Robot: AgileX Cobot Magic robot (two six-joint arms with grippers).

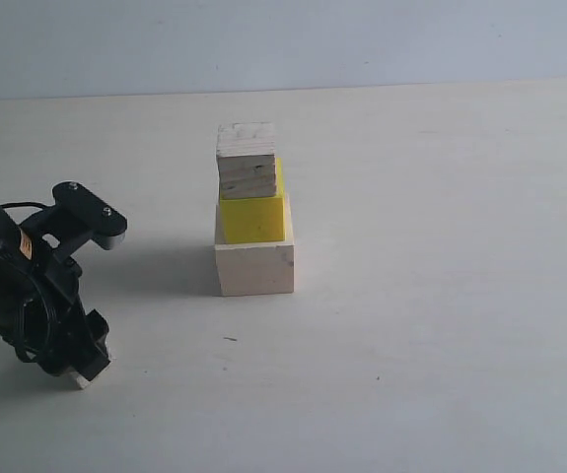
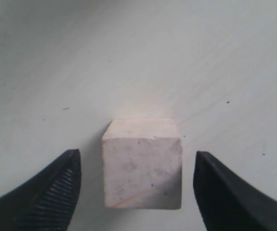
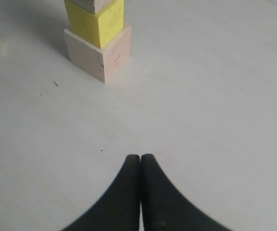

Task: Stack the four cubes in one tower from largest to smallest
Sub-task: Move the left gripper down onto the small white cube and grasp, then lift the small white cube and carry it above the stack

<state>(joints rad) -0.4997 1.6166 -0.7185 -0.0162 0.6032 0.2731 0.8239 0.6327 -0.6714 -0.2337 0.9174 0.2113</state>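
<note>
Left of the tower (image 1: 253, 227) in the exterior view, the small cube (image 2: 142, 166) sits on the counter (image 2: 128, 57), squarely between the wide-open jaws of your left pincer (image 2: 137, 156), neither touching. Left arm is nearer; right pincer (image 3: 140, 161) is closed, empty, well apart.

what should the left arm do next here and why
Probably close the left gripper on the small whitish cube: its open fingers sit on either side of the cube with gaps showing, and the three-cube stack lacks its cap.
</note>
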